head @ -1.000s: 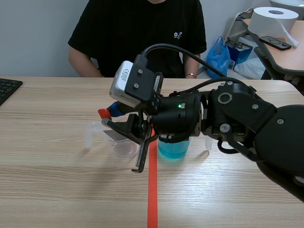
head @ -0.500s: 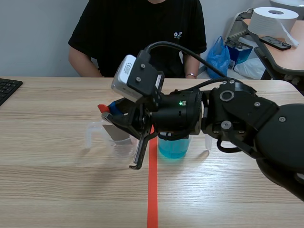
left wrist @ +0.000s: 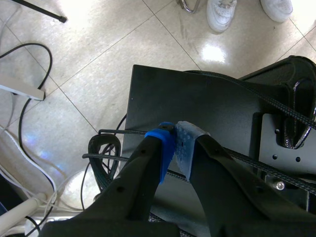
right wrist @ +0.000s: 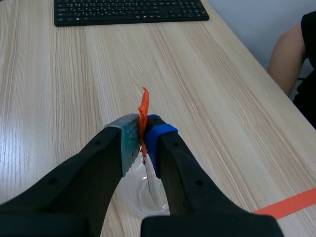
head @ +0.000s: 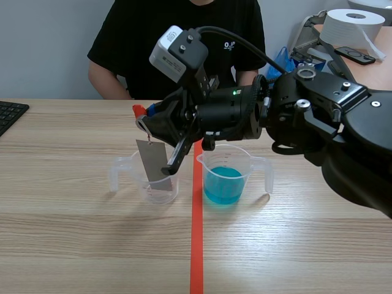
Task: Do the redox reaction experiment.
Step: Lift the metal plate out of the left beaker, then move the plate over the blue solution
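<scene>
My right gripper (head: 147, 119) reaches past the red tape line from the right, shut on a small red tab (head: 139, 111). From that tab hangs a grey metal strip (head: 153, 160), whose lower end dips into an empty clear beaker (head: 160, 188). Just right of the tape stands a second clear beaker (head: 225, 177) with blue liquid. In the right wrist view the red tab (right wrist: 143, 106) is pinched between the pads of the right gripper (right wrist: 143, 129), with the strip (right wrist: 151, 185) and the empty beaker (right wrist: 136, 197) below. My left gripper (left wrist: 175, 140) is shut on nothing, off the table above the floor.
A person in a black shirt (head: 177, 43) sits across the table. A black keyboard (head: 9, 113) lies at the far left edge. The red tape line (head: 196, 245) runs between the beakers. The left wrist view shows a black base plate (left wrist: 197, 108) and cables.
The right gripper has risen and tilted upward, lifting the metal strip higher out of the empty beaker. Both beakers have stayed in place.
</scene>
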